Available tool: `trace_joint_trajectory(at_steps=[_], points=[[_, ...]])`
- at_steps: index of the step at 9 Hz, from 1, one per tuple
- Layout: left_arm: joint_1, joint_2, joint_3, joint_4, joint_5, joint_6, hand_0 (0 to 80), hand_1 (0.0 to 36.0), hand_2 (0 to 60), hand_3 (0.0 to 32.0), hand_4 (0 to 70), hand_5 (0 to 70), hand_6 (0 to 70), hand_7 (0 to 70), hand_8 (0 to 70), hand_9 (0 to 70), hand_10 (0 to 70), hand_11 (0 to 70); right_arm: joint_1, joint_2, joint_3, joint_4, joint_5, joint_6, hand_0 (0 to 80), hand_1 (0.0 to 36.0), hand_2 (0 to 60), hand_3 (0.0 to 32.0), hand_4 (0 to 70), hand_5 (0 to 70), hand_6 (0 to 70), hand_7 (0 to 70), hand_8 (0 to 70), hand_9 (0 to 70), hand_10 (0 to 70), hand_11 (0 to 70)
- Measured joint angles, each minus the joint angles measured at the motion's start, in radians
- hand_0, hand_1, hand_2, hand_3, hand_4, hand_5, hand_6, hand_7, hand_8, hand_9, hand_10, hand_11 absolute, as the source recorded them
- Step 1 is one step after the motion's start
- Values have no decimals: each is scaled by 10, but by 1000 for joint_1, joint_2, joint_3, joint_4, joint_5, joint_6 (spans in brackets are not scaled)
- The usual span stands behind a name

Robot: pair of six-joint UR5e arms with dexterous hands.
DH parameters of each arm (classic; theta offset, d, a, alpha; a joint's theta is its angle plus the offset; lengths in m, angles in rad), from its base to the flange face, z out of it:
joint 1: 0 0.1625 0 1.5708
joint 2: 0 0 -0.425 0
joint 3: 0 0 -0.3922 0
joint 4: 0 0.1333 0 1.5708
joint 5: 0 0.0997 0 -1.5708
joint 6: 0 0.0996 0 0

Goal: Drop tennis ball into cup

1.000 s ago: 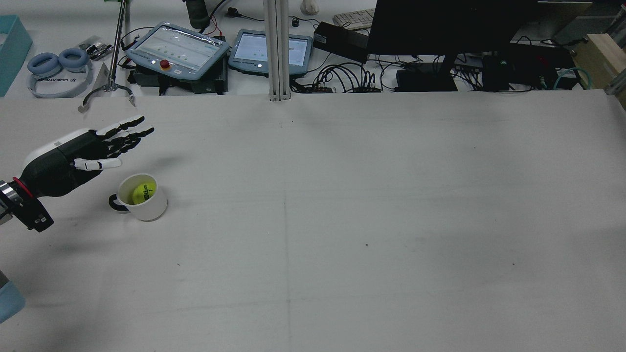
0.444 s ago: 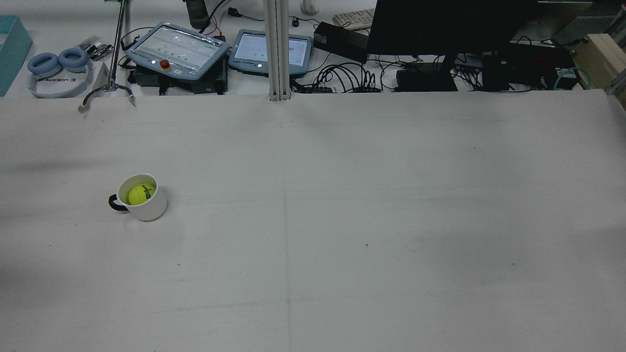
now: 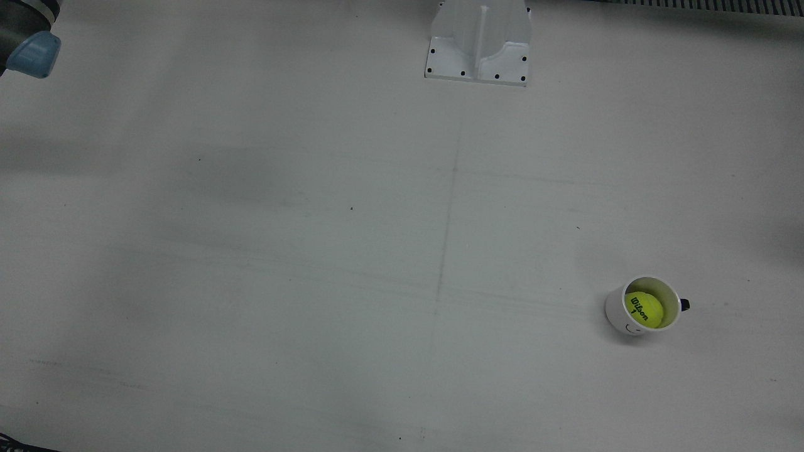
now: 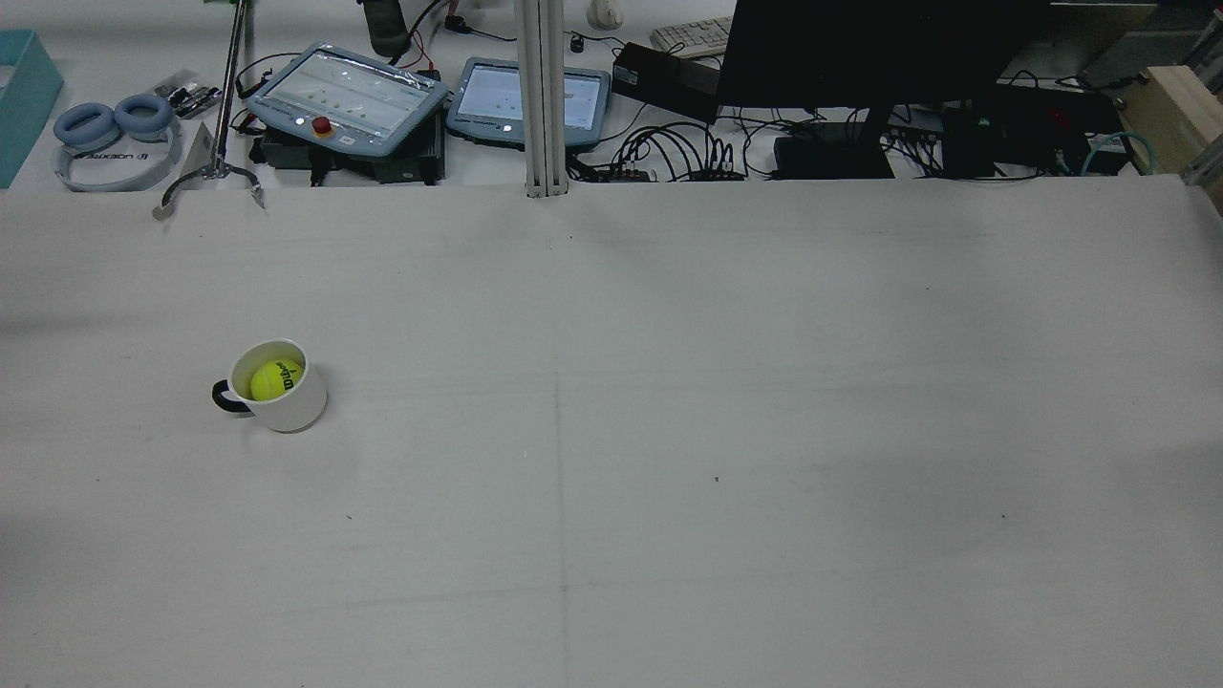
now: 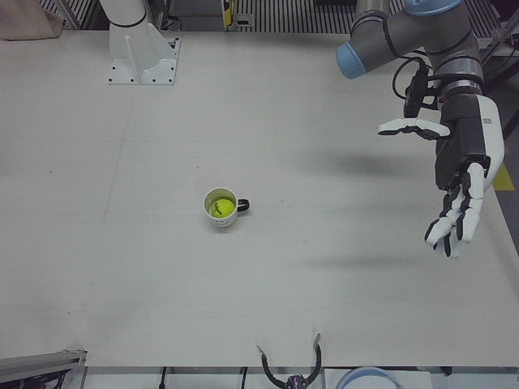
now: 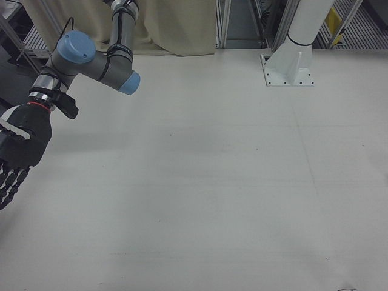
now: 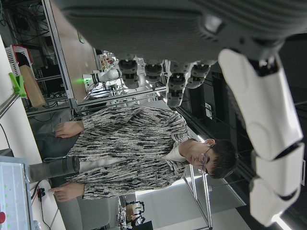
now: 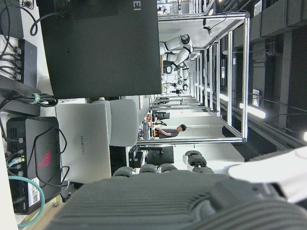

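On the left half of the table [image 4: 669,430] in the rear view stands a white cup [image 4: 280,386] with a dark handle. Inside it sits the bright yellow-green tennis ball [image 4: 275,378] with black lettering. The left hand [image 5: 461,174] hangs off to the side, fingers spread, holding nothing. The right hand [image 6: 17,157] is likewise empty, fingers extended.

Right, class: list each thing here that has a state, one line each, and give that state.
tennis ball: inside the cup, held by nothing.
cup: upright on the table, handle pointing away from the ball's side.
left robot hand: open, empty, raised clear of the cup.
right robot hand: fingers extended, empty.
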Motion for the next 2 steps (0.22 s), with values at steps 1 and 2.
trace_joint_trajectory(at_steps=[1, 2], points=[[-6, 14, -3, -11, 1, -1, 467, 136, 182, 0, 94, 93, 266, 86, 93, 68, 70, 113, 0, 0, 0, 0, 0, 0, 0, 0, 0, 0, 0, 0, 0, 0, 0, 0, 0, 0], [-7, 23, -5, -18, 1, -2, 468, 136, 188, 0, 104, 96, 285, 87, 97, 68, 68, 110, 0, 0, 0, 0, 0, 0, 0, 0, 0, 0, 0, 0, 0, 0, 0, 0, 0, 0]])
